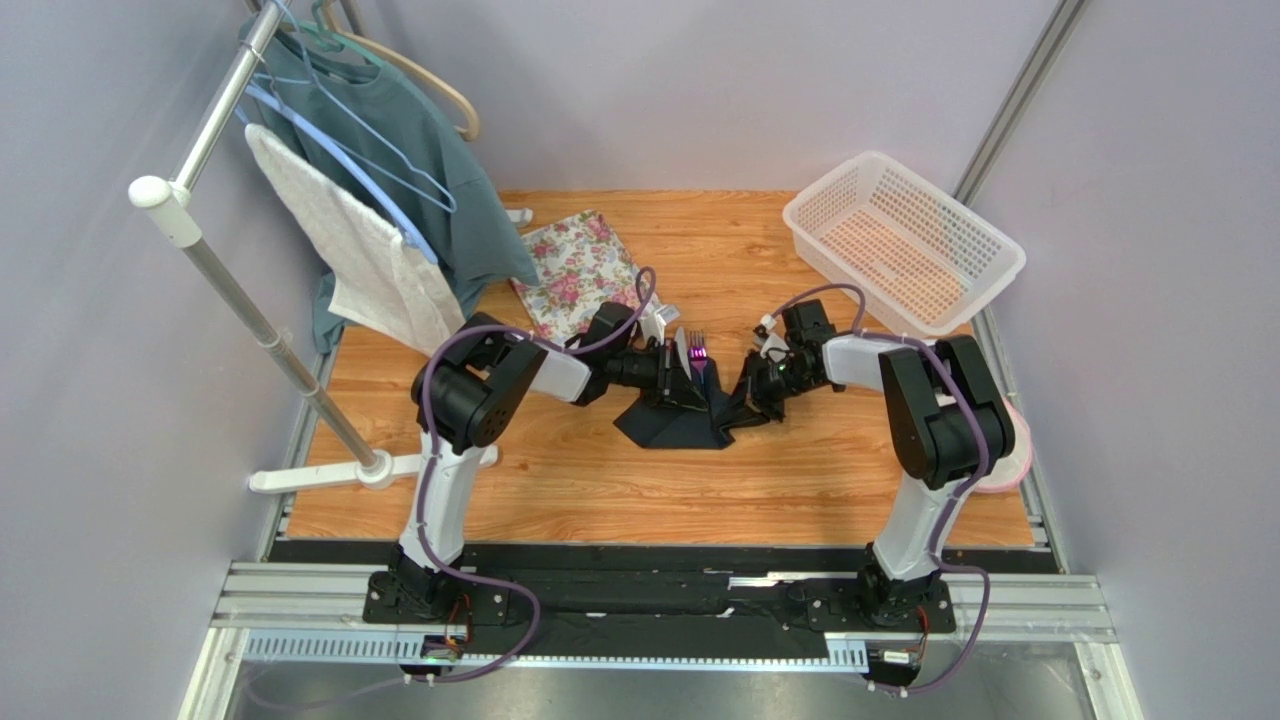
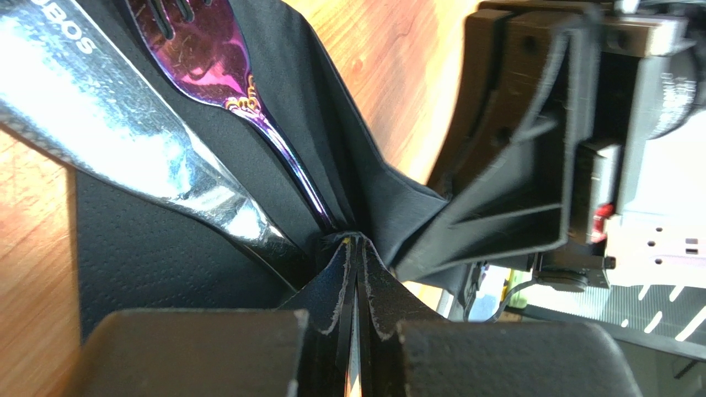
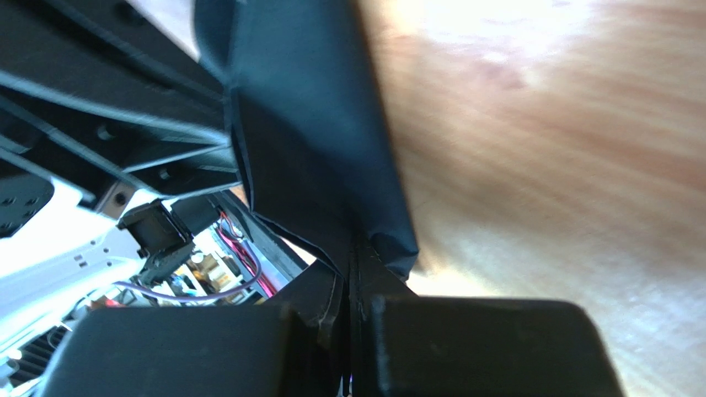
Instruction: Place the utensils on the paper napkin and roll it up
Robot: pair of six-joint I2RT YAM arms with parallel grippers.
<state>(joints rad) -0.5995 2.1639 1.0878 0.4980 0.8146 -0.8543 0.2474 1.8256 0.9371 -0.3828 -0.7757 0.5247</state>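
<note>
Nearest the wrist cameras, the left gripper (image 2: 355, 351) is clamped tight on a bunched fold of the thin, matte black paper napkin (image 2: 166, 248). The right gripper (image 3: 352, 331) is likewise pinched closed on the sheet's opposite side, so the paper rises in creased peaks to both sets of jaws. Judging from those creases, the napkin is light, limp and easy to tear. It is best held by its edges or corners, as here, with both pulls kept gentle and even so that it neither rips nor slides free. On it, between the two grips, lies the slim metallic purple fork (image 2: 215, 66) with a small gilt ornament at its neck. Just beside the fork is the shiny pale grey steel knife (image 2: 108, 116). Both look stiff and smooth, and likely to slip along the paper if it tilts. The napkin sits midway across the wooden table (image 1: 601, 480). Beyond it lie a pink-flowered rectangular cloth (image 1: 571, 270) and a white perforated plastic basket (image 1: 827, 185).
</note>
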